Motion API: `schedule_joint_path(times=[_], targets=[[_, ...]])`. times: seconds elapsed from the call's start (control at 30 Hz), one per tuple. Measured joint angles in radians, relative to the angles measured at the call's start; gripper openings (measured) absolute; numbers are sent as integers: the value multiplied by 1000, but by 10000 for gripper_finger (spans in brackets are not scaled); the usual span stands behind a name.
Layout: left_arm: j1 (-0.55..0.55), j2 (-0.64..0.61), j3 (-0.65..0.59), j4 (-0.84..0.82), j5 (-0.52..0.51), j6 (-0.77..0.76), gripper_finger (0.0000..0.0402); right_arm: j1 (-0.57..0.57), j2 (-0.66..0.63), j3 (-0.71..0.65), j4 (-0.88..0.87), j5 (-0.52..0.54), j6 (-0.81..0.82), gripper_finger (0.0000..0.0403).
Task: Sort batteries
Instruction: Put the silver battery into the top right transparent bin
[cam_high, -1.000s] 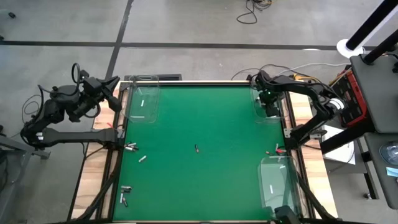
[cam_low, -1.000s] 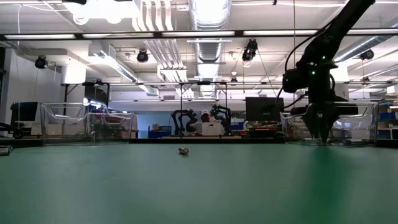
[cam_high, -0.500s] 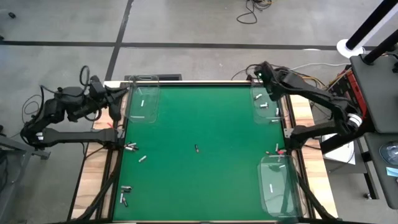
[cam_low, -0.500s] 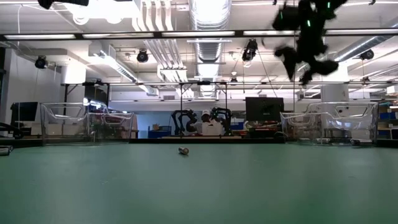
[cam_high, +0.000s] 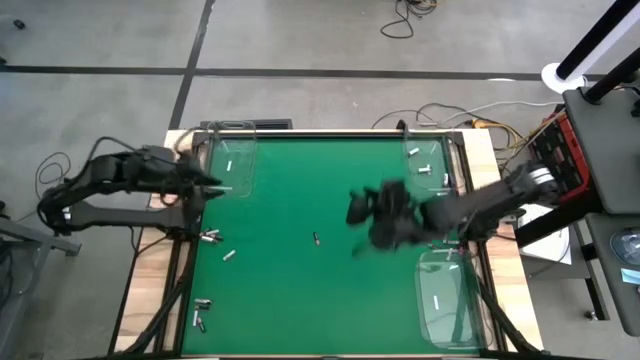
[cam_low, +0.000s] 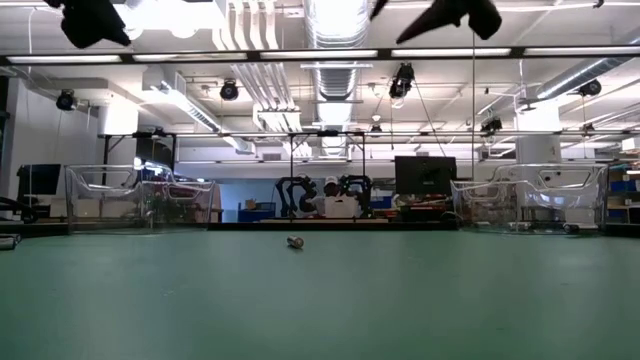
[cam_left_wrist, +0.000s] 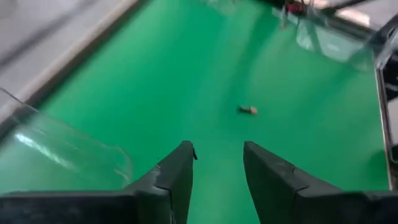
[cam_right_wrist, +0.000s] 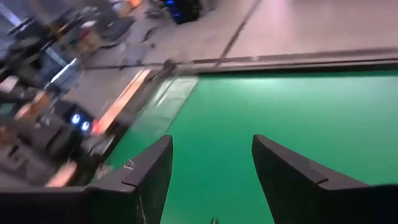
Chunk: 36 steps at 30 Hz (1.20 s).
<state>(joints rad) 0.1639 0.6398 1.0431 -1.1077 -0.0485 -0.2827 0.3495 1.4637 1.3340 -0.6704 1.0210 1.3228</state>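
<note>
- My work surface is a green mat (cam_high: 300, 190), used below as the landmark.
- Three clear trays (cam_high: 229, 165) lie at its far-left, far-right and near-right corners.
- One battery (cam_high: 316, 238) lies near its centre.
- Several more batteries (cam_high: 210, 237) lie along its left edge, some toward the near-left corner.

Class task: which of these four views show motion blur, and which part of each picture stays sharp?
High view: the right arm's claw is smeared over the green table, while the batteries stay crisp. Right wrist view: the room beyond is streaked. Left wrist view: the left claw is sharp. Low view: evenly sharp, with bright ceiling lights.
</note>
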Motion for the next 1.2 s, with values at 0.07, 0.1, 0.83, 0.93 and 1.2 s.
schedule_joint_path(times=[0.07,0.1,0.83,0.93,1.2], targets=[[-18,35,-31,6,12,-48,116,69,61,26,3,26,-4,212],[-30,47,-53,9,12,-72,115,97,88,39,1,26,-16,212],[-366,616,-265,-242,197,-251,114,353,260,208,-5,-8,-178,210],[-364,725,-267,-257,223,-175,114,357,260,208,-6,-8,-182,210],[-364,967,-272,-249,209,-48,114,359,259,208,-24,-8,-171,212]])
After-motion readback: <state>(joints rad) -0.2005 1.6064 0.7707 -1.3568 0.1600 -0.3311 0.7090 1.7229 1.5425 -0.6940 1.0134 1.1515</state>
